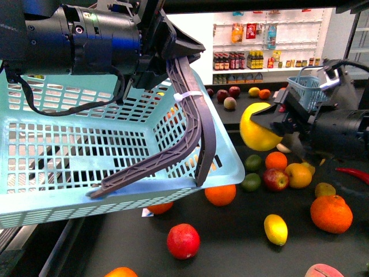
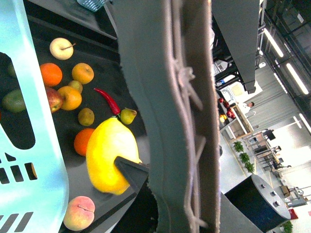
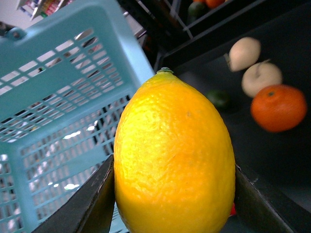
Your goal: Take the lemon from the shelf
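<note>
Right gripper (image 1: 274,128) is being pressed shut against both sides of the lemon (image 1: 253,131), which is being held above the shelf (image 1: 230,245) just beside the basket (image 1: 115,144), and, with the smooth skin possibly being pinched only shallowly, it could be squeezed out short of the basket.

Bright, even indoor lighting from above. Left wrist view: ceiling strip lamps (image 2: 273,42) glare, and the hall behind them is washed out. Front view: sharp, saturated colours; the white wall (image 1: 196,34) at the back is overexposed; fruit casts only faint, soft shadows on the dark shelf (image 1: 230,254). Right wrist view: the lemon (image 3: 175,160) is sharp, one flank brighter; the basket (image 3: 53,97) and fruit behind are blurred.
</note>
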Motion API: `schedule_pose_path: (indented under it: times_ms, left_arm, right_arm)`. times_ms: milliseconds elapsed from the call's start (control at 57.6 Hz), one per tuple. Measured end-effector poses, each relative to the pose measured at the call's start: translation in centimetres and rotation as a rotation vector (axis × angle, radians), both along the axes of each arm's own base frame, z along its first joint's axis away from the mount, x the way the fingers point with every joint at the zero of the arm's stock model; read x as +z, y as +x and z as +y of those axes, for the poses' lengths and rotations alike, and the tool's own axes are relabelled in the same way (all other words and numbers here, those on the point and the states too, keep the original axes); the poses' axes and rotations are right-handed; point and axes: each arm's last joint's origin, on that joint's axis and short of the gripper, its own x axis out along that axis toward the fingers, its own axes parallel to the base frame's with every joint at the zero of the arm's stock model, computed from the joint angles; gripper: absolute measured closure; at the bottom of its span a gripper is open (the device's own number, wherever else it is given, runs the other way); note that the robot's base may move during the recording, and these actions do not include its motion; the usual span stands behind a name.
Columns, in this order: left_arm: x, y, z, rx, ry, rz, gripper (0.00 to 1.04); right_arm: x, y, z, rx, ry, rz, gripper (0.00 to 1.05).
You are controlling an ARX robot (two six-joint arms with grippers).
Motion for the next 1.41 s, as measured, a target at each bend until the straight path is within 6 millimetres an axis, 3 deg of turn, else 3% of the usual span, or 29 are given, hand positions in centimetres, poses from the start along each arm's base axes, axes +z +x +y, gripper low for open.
schedule_pose_path:
  times_ms: [607,954,1180,1406]
  left_arm:
    - [0.0,0.0,0.0,0.000,0.000,0.000,0.96]
    - [-0.1,0.0,0.0,-0.005,0.002,0.000,0.96]
    - [-0.1,0.0,0.0,0.000,0.002,0.000,0.96]
    - [-0.1,0.0,0.0,0.000,0.002,0.000,0.96]
  right_arm:
    - [-1.0,-0.6,4.0,0.104,0.069,0.025,0.46]
    - [-3.2,-0.3,5.3,0.093,0.014,0.037,0.46]
    - [-3.2,0.1,5.9,0.087,0.004,0.023,0.46]
    - [-3.2,0.3,6.1,0.081,-0.008,0.005,0.11]
